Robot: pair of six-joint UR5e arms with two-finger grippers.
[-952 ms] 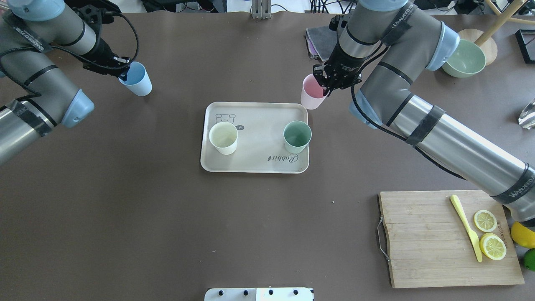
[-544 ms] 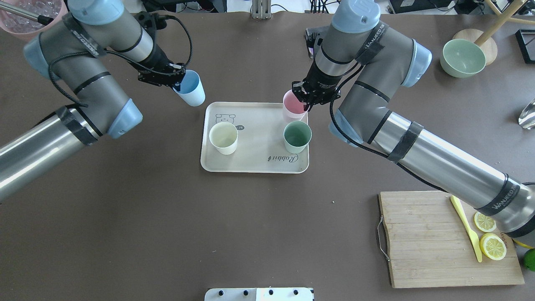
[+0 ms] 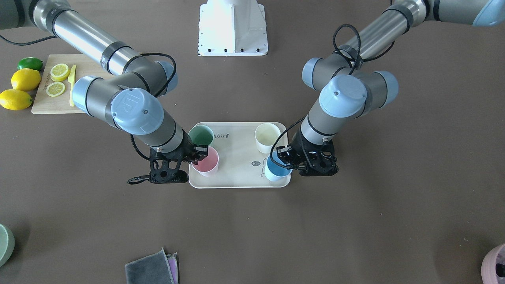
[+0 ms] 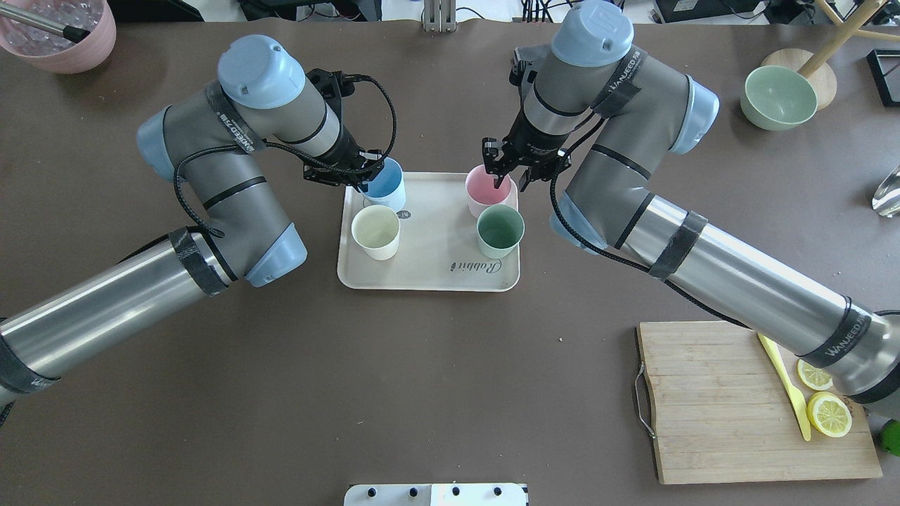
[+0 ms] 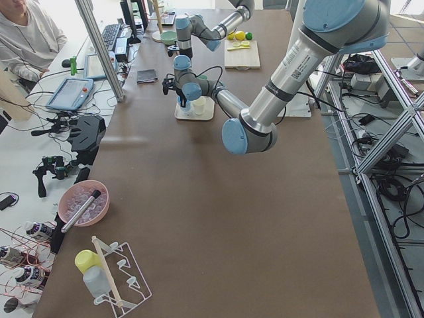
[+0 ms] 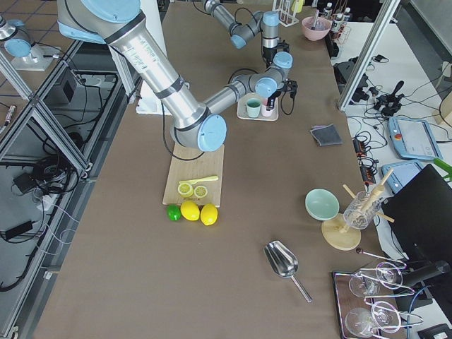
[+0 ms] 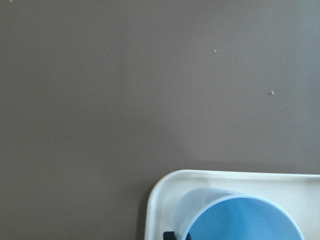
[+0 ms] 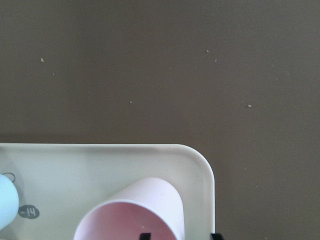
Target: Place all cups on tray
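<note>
The beige tray (image 4: 429, 277) lies mid-table and bears all four cups. The cream cup (image 4: 375, 232) and the mint cup (image 4: 500, 230) stand free on it. My left gripper (image 4: 364, 180) is shut on the wall of the blue cup (image 4: 387, 183) at the tray's far left corner; one fingertip (image 7: 170, 235) shows outside the cup (image 7: 240, 220). My right gripper (image 4: 510, 180) is open, its fingers astride the wall of the pink cup (image 4: 485, 193), which stands in the far right corner (image 8: 135, 210). The front view shows the pink cup (image 3: 206, 161) and the blue cup (image 3: 275, 170).
A wooden cutting board (image 4: 724, 400) with lemon slices and a yellow knife lies at the near right. A sage bowl (image 4: 779, 97) is far right and a mauve-pink vessel (image 4: 56, 35) far left. A folded grey cloth (image 3: 152, 270) lies beyond the tray.
Both arms swung inward. The blue cup came from the far left to the tray's corner. The pink cup moved from beside the tray onto it, and the right fingers now stand apart.
</note>
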